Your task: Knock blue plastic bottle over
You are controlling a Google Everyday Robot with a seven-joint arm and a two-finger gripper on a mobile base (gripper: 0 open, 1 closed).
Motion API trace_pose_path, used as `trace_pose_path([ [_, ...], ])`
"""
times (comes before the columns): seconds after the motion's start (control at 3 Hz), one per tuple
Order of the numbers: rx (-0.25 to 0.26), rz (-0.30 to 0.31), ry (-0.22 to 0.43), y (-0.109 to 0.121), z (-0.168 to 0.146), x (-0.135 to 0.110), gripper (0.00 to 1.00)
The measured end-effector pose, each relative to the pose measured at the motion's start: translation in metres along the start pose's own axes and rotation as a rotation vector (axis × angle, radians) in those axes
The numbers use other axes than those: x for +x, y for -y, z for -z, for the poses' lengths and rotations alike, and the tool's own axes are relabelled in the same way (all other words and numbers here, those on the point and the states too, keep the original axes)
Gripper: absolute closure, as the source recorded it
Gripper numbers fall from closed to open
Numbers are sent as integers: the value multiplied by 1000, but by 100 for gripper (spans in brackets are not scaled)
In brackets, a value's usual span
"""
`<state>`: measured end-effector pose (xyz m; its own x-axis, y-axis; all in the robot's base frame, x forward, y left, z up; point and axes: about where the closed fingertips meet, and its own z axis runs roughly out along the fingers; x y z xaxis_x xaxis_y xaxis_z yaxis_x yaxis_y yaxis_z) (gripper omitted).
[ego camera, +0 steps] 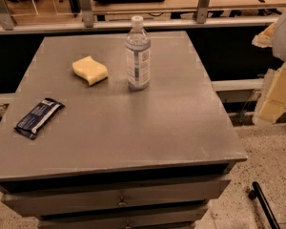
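Observation:
The blue plastic bottle [137,55] is clear with a white screw cap and a pale blue-white label. It stands upright on the grey table [133,128], a little behind the middle. My gripper [272,99] is a pale yellowish-white shape at the right edge of the view. It is off the table's right side and well apart from the bottle, at about the bottle's height in the picture.
A yellow sponge [89,70] lies left of the bottle. A flat dark-blue wrapper packet [38,118] lies near the table's left edge. Drawers sit under the tabletop. A rail and glass panels run behind the table. A black rod [263,204] lies on the speckled floor at the right.

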<state>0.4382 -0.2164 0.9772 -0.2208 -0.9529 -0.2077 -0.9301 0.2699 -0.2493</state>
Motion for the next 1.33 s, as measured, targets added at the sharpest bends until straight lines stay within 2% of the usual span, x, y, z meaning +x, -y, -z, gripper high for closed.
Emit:
trace_pose_path([
  [0.33, 3, 1, 2, 0, 0, -1, 0],
  [0.67, 18, 62, 84, 26, -6, -29, 0],
  [1.33, 17, 238, 363, 92, -23, -139, 0],
])
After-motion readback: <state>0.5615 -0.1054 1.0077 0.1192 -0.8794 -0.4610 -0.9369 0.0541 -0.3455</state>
